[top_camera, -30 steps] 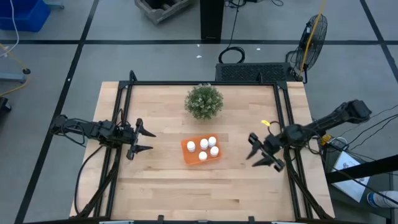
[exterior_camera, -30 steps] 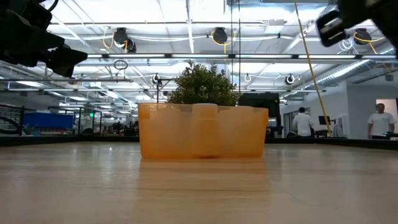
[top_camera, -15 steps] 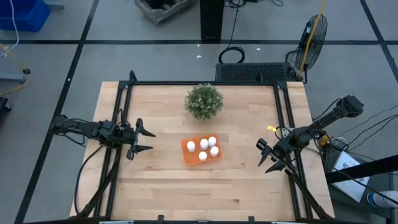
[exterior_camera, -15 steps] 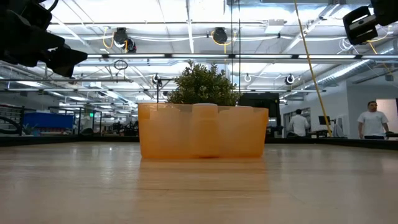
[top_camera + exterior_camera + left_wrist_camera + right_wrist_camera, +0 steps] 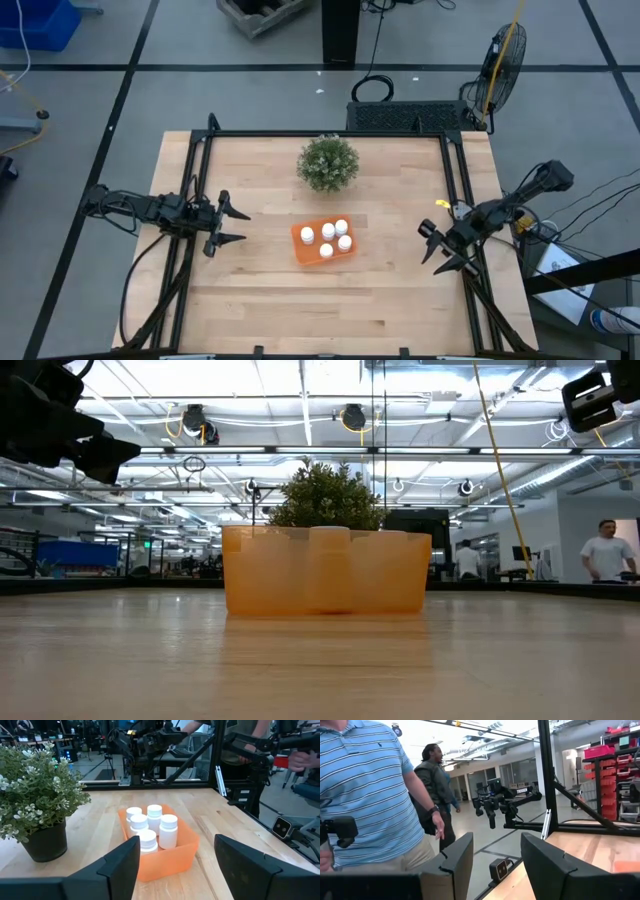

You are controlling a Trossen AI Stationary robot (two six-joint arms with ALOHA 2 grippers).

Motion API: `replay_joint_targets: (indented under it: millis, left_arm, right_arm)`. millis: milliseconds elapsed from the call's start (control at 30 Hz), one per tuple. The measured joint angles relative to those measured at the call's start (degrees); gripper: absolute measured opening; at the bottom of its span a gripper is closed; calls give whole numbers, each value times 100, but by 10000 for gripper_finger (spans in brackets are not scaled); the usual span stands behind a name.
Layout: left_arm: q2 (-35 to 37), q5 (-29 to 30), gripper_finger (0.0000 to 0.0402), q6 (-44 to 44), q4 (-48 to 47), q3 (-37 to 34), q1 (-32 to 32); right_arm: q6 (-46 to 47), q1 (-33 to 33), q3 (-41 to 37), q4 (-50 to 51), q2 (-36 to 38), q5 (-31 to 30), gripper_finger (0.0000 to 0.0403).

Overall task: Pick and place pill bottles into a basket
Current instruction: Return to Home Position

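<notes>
The orange basket (image 5: pixel 324 242) stands on the table's middle and holds several white pill bottles (image 5: pixel 328 238); it also shows in the left wrist view (image 5: pixel 162 845) with the bottles (image 5: pixel 150 827) upright inside. My left gripper (image 5: pixel 232 226) is open and empty to the left of the basket. My right gripper (image 5: pixel 440 250) is open and empty near the table's right edge, well to the right of the basket.
A bushy green plant in a dark pot (image 5: pixel 328 164) stands behind the basket toward the far edge. A black frame (image 5: pixel 330 134) runs along the table's sides. In the right wrist view people (image 5: pixel 370 795) stand beyond the table's edge.
My right gripper has drawn back from the basket toward the table's right edge, staying open and empty. The basket and its bottles have kept still.
</notes>
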State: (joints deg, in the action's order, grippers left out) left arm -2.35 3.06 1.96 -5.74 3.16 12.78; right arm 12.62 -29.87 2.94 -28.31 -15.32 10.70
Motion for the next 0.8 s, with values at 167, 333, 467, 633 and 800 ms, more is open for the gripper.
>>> replay_joint_targets:
  millis: [167, 333, 467, 633, 800]
  left_arm:
    - [0, 0, 256, 0, 1, -2, 0]
    - [0, 1, 262, -1, 1, -2, 0]
    - [0, -1, 266, -2, 1, -2, 0]
    - [0, 1, 262, -1, 1, -2, 0]
    - [2, 1, 258, 0, 1, -2, 0]
  right_arm:
    - [-12, 0, -7, 442, 489, 2, 157]
    - [-28, 0, -7, 910, 956, 2, 157]
    - [-31, 0, -11, 1212, 1297, -2, 157]
    - [-53, 2, -11, 1444, 1522, -6, 157]
    - [-47, 2, -11, 1538, 1518, -13, 157]
